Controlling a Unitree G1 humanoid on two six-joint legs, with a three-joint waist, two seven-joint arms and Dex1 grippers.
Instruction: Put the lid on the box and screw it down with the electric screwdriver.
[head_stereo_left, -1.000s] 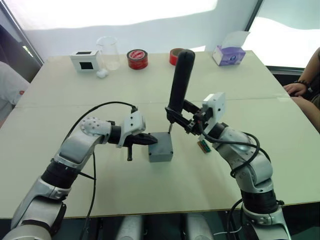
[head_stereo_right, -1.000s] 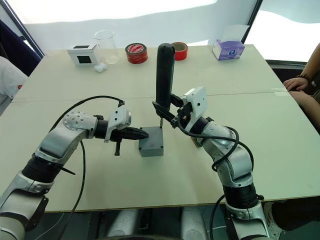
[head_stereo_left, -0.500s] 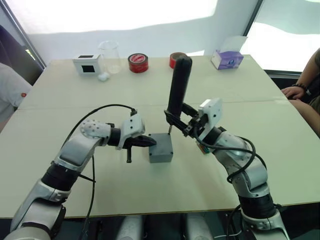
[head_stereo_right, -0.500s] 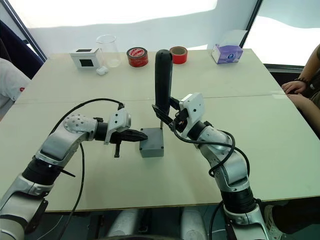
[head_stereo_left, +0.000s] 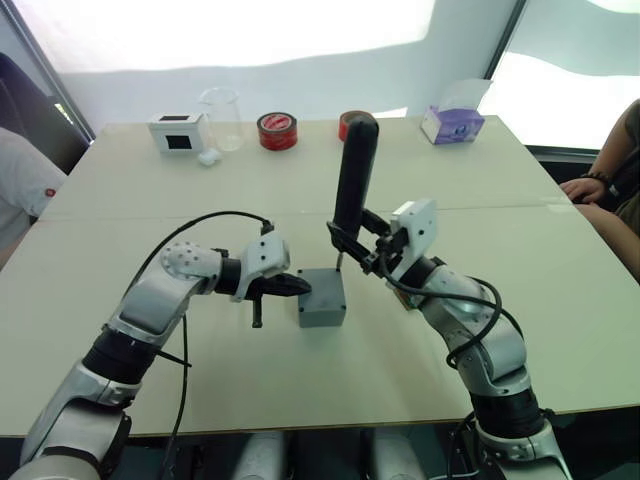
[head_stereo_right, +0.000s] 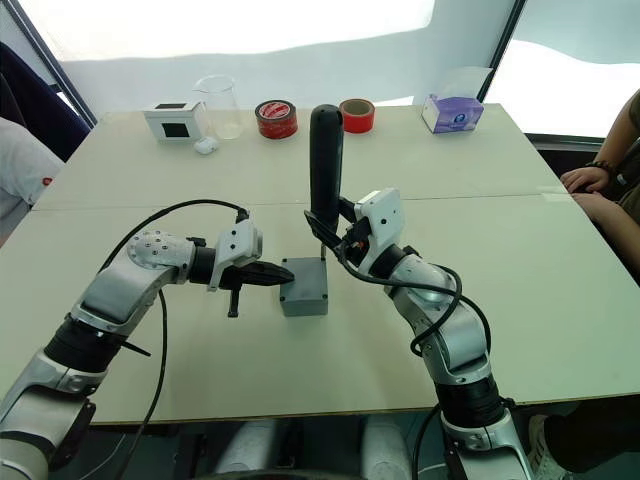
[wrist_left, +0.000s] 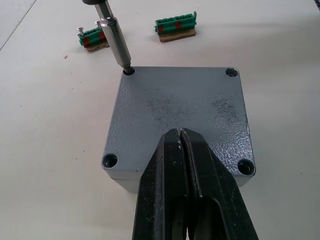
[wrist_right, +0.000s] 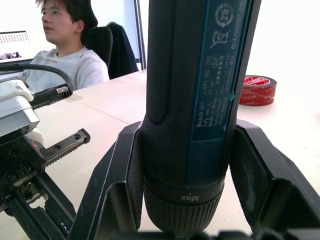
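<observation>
The left gripper has its fingers pressed together, resting on the lid, which sits on the box in the table's middle. The left wrist view shows the bit in a corner screw hole. The right gripper clamps the upright electric screwdriver. Behind lie two green connectors.

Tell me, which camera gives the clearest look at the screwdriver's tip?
The left wrist view: the electric screwdriver's bit sits in a corner hole of the lid. Head views show it small; the right wrist view shows its barrel.
</observation>
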